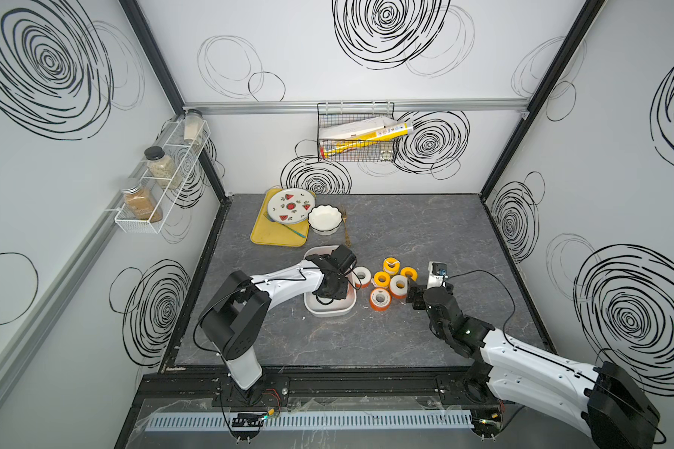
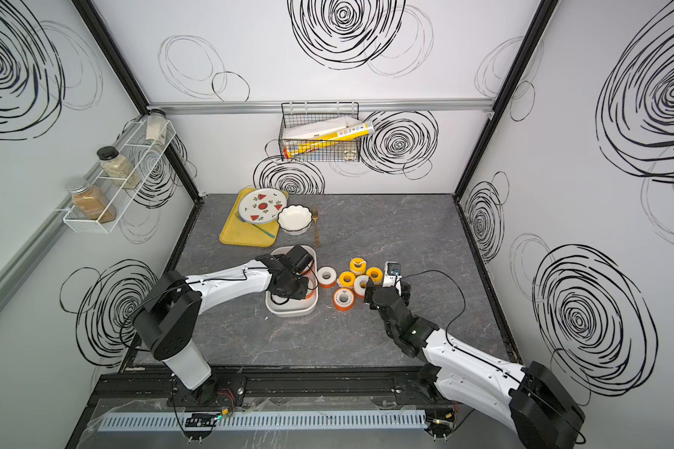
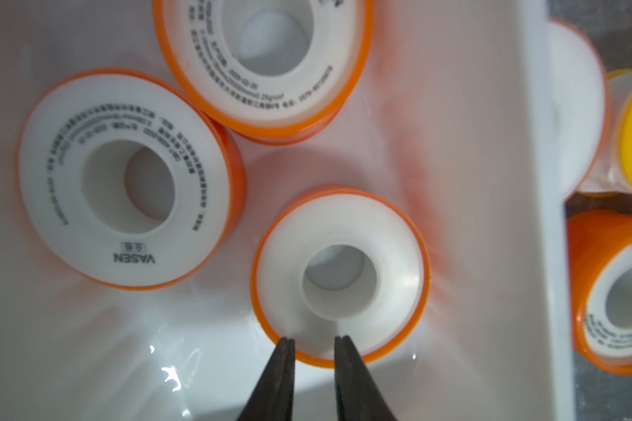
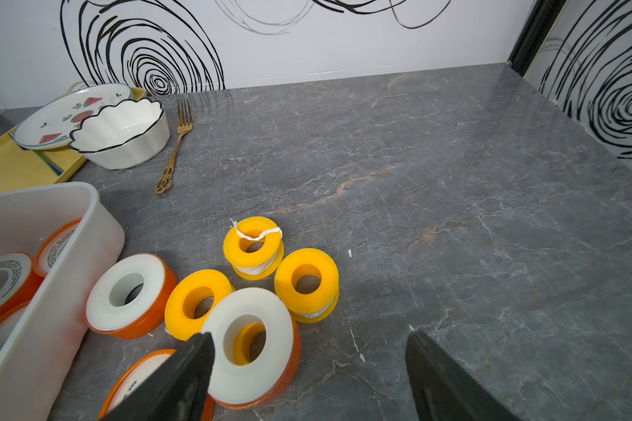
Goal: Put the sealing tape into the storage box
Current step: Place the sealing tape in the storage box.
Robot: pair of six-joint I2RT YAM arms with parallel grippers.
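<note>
Sealing tape spools (image 4: 125, 291), white with orange or yellow flanges, lie in and beside the white plastic storage box (image 4: 88, 233): hold your right gripper's (image 4: 309, 337) spread jaws still beside the tilted orange spool (image 4: 278, 346); the left gripper's (image 3: 314, 340) grip is unclear.

The grey marbled table (image 1: 405, 233) carries a yellow tray (image 1: 267, 237) at 11 o'clock, with a white fluted bowl (image 1: 325, 219) and a gold fork (image 1: 345, 229) just beside it. Near the centre stands the white storage box (image 1: 329, 311), and at its 3 o'clock six spools of sealing tape (image 1: 381, 278) cluster.
</note>
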